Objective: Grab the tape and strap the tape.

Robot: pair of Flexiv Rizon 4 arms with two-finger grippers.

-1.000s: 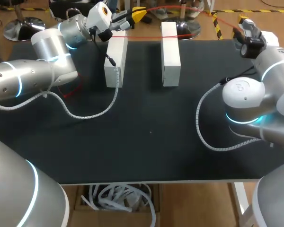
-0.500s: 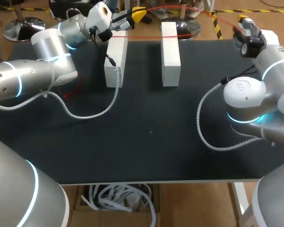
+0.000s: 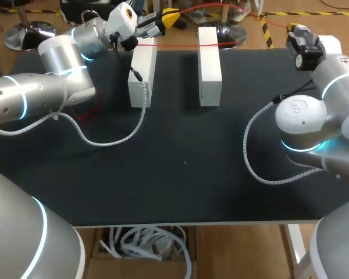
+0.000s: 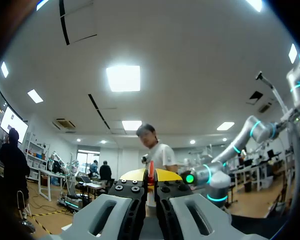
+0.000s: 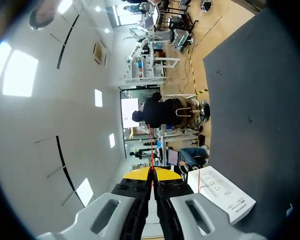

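overhead, red tape pinched at both ends

the left gripper (image 3: 170,17) sits past the table's far edge, above the far end of the left white block (image 3: 142,75). in its own wrist view the left gripper (image 4: 150,176) has its yellow tips drawn narrow, pressed from both sides on a strip of red tape (image 4: 150,170) that stands up between them.

the right gripper (image 3: 294,29) hangs off the far right corner of the black table (image 3: 180,174). in its wrist view the right gripper (image 5: 151,175) is just as narrow, both tips nipping the red tape (image 5: 150,145), which runs straight ahead from the fingers.

from above, a strand of the red tape (image 3: 174,45) crosses the far ends of the left block and the right white block (image 3: 210,64), which stand side by side and apart. grey ribbed cables lie on the table by each arm, one on the left (image 3: 113,139), one on the right (image 3: 250,157).
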